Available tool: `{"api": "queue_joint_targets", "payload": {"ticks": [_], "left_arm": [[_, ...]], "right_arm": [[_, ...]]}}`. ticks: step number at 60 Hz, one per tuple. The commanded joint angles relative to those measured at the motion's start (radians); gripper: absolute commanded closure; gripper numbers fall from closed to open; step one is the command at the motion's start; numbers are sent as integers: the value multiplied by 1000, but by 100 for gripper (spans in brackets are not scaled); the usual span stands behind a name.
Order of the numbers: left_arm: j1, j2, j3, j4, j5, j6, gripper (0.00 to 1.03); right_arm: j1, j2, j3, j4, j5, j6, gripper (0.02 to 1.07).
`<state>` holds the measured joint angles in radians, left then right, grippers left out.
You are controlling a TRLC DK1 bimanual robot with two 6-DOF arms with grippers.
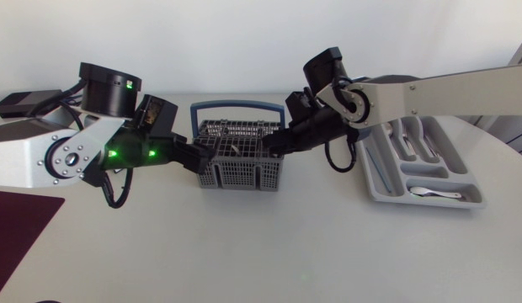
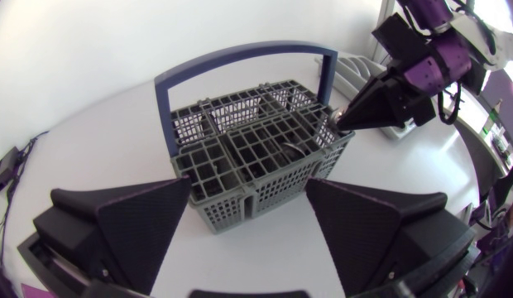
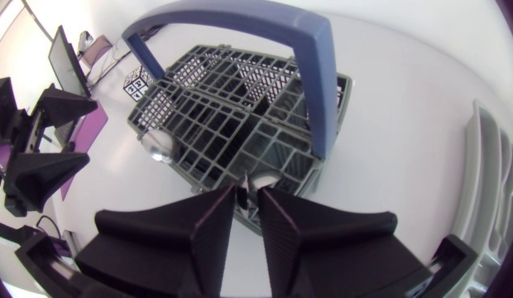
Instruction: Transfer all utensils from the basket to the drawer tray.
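Observation:
The grey wire basket (image 1: pixel 236 171) with a blue handle stands mid-table. My right gripper (image 1: pixel 275 145) dips into its right end. In the right wrist view its fingers (image 3: pixel 227 203) are nearly together, shut on the silvery end of a utensil (image 3: pixel 261 178) that stands in the near corner compartment. A spoon bowl (image 3: pixel 157 147) sticks up in the basket's front half. My left gripper (image 2: pixel 248 240) is wide open at the basket's (image 2: pixel 248 141) left corner, holding nothing. The grey drawer tray (image 1: pixel 372 181) lies to the right with a spoon (image 1: pixel 429 194) and several other utensils (image 1: pixel 412 139).
A dark maroon mat (image 1: pixel 17 223) lies at the front left corner. A black box (image 1: pixel 17 103) sits at the back left. Bare white table stretches in front of the basket and between basket and tray.

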<state>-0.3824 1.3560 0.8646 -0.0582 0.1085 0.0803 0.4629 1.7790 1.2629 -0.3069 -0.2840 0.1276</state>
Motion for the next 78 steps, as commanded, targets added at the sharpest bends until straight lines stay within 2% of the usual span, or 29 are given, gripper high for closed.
{"api": "queue_joint_targets", "payload": {"ticks": [1,20,39,57,78], "left_arm": [[-9,17,-26,12,10,15,6],[-10,17,-30,14,10,16,6],[-15,18,-36,23,10,16,6],[-18,22,-41,26,10,18,6],[-26,31,-39,29,10,18,6]], "right_arm": [[0,30,15,14,6,10,90],[-4,30,10,32,8,15,98],[3,-29,1,29,5,12,100],[3,-79,26,-29,-1,12,99],[-7,-109,53,-81,-84,26,99]]}}
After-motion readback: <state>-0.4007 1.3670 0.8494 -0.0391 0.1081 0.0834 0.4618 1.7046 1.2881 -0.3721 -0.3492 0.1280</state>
